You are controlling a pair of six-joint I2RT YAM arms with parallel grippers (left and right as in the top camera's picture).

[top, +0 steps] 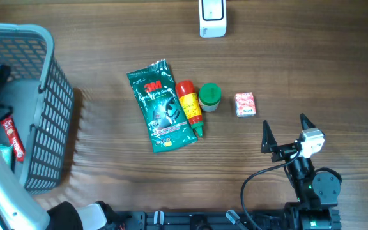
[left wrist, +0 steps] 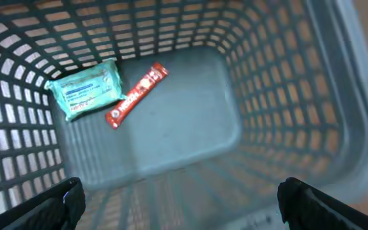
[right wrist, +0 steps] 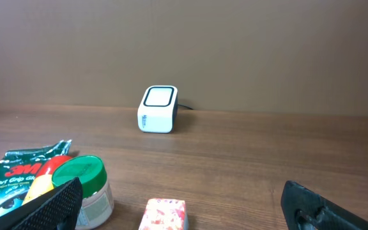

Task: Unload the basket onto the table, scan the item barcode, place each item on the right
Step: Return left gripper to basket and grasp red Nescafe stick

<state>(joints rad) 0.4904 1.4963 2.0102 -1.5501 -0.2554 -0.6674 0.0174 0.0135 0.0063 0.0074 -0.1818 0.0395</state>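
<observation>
Over the table, the overhead view shows four items lined up between the basket [top: 46, 96] and the right fingers [top: 267, 139]: a 3M packet [top: 160, 107], a red-and-yellow bottle [top: 189, 105], a green-lidded jar [top: 209, 97] and a small red box [top: 245, 104]. All lie well short of the scanner [top: 212, 18] at the far edge, likely awaiting their turn. The right fingers are spread and empty, nearest the box.

From the left wrist, the left fingers [left wrist: 62, 204] are spread wide above the basket, holding nothing. A teal packet [left wrist: 85, 89] and a red bar [left wrist: 136, 94] lie on its floor, probably already scanned.

From the right wrist, the scanner's window tilts toward this arm, so a barcode would be presented there. The box and jar sit just ahead.
</observation>
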